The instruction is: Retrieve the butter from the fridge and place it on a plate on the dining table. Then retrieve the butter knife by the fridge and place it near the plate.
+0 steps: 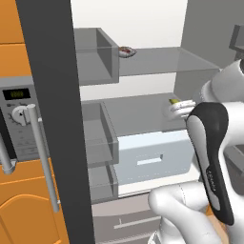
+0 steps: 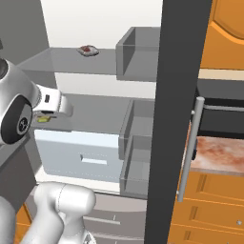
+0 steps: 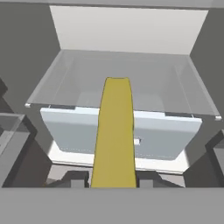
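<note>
The fridge (image 1: 143, 114) stands open in front of me, and my gripper (image 1: 178, 108) is inside it, just above the middle glass shelf (image 2: 95, 114). The gripper is shut on the butter (image 3: 114, 135), a pale-yellow stick that runs forward from between the dark fingertips (image 3: 72, 178) over the shelf. From the base views just a small yellow end of the butter (image 1: 174, 101) (image 2: 43, 119) peeks out past the white hand. The plate, the dining table and the butter knife are out of view.
A small reddish-brown food item (image 1: 126, 51) lies on the upper shelf. A pale crisper drawer (image 1: 152, 157) sits under the middle shelf. The open door's dark edge (image 1: 52, 119) and its bins (image 1: 97, 138) flank the opening. A grey microwave (image 1: 19, 119) sits at left.
</note>
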Motion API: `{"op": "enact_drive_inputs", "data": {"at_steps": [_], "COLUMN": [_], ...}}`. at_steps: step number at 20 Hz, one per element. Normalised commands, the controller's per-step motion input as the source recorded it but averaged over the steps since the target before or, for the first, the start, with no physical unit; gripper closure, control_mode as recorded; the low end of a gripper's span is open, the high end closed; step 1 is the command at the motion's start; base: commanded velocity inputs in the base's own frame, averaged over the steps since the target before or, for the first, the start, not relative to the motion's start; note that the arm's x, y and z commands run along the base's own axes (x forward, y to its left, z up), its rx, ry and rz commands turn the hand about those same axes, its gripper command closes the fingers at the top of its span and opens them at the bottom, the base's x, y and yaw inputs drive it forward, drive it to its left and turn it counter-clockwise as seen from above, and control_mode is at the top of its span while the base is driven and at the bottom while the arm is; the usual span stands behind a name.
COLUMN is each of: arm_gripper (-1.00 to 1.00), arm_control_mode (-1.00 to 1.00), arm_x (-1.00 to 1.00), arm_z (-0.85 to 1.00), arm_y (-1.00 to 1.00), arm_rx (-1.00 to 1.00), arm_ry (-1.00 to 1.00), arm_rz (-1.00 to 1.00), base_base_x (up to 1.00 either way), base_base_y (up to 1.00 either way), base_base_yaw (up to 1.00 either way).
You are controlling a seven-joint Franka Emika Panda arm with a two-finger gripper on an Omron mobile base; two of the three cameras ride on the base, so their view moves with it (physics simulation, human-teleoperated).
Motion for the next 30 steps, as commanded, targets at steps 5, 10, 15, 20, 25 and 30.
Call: {"op": "enact_drive_inputs", "data": {"at_steps": [5,10,15,20,25,30], "arm_gripper": [1.0,1.0,1.0,1.0,1.0,1.0], "arm_control_mode": [-1.0,-1.0,-1.0,-1.0,-1.0,1.0], "arm_x": [-0.18,0.0,0.0,0.0,0.0,-0.09], "arm_z": [-0.29,-0.28,-0.21,-0.05,-0.01,0.0], "arm_y": [-0.32,-0.17,0.0,0.0,0.0,0.0], "arm_rx": [-0.02,-0.01,0.0,0.0,0.0,0.0], "arm_ry": [0.07,0.06,0.08,0.03,0.0,0.0], "arm_rz": [-0.08,-0.1,-0.12,-0.03,0.0,0.0], "base_base_x": [0.0,0.0,0.0,0.0,0.0,-0.08], "base_base_y": [0.0,0.0,0.0,0.0,0.0,0.0], "base_base_yaw": [0.0,0.0,0.0,0.0,0.0,0.0]}}
